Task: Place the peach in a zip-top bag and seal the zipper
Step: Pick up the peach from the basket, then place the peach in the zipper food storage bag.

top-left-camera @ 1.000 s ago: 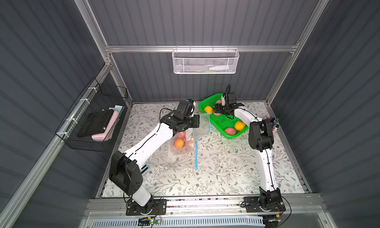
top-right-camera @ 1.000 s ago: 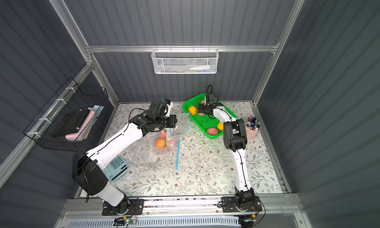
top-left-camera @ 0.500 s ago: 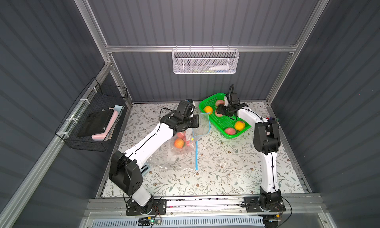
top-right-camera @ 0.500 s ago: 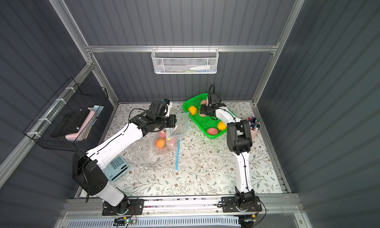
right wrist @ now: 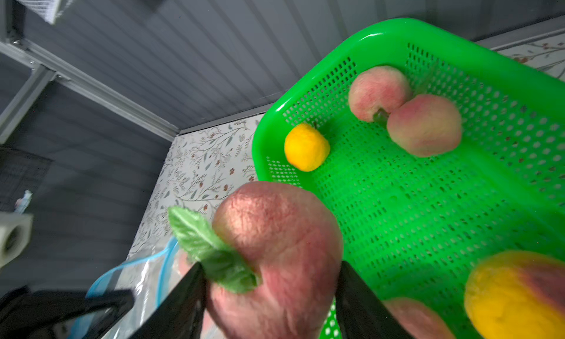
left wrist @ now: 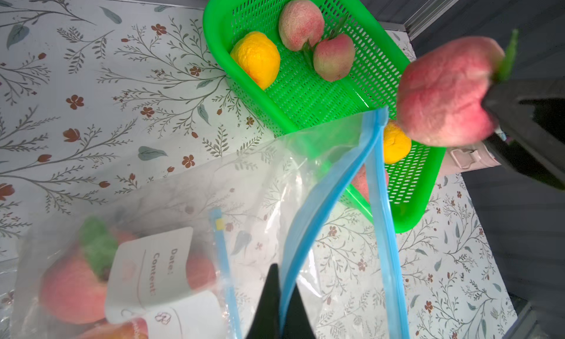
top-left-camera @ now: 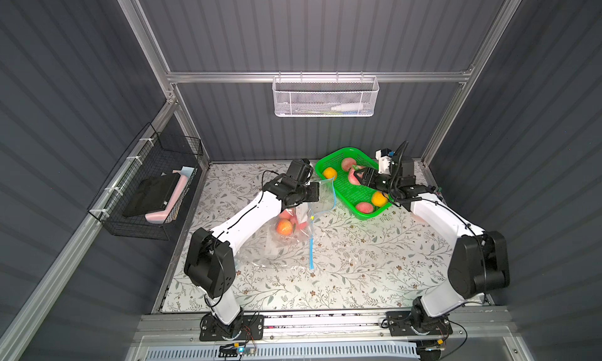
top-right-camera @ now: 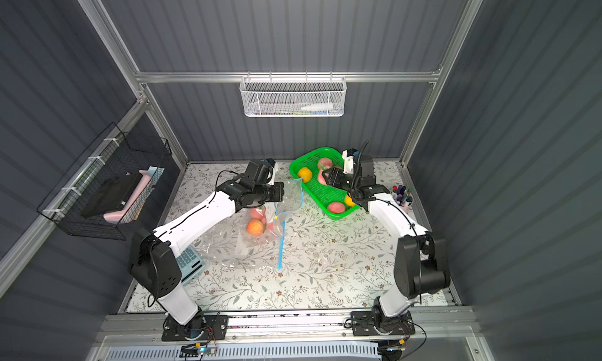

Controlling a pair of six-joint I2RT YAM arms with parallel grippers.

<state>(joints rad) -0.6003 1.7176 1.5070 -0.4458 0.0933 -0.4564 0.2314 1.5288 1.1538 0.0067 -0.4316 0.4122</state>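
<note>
Right gripper (right wrist: 270, 268) jaws spread, clamping peach (right wrist: 275, 224) by flanks, beside leaf, held above green basket (left wrist: 209, 31) at bench (top-left-camera: 358, 265) back edge. Peach likely light, fuzzy, squashy: grip mid-body, gently. Left gripper (left wrist: 282, 291) pinched shut on zip-top bag (left wrist: 321, 157) rim, mouth raised.

The left arm (top-left-camera: 247, 219), centre left in a top view, and the right arm (top-left-camera: 436, 217), at right, are glossy white with bulky black joint housings (top-left-camera: 479, 268). Thin black cables (top-left-camera: 398, 152) trail along them. Both the left gripper (left wrist: 282, 291) and right gripper (right wrist: 269, 291) have matte black, wedge-shaped fingers (right wrist: 180, 303).
</note>
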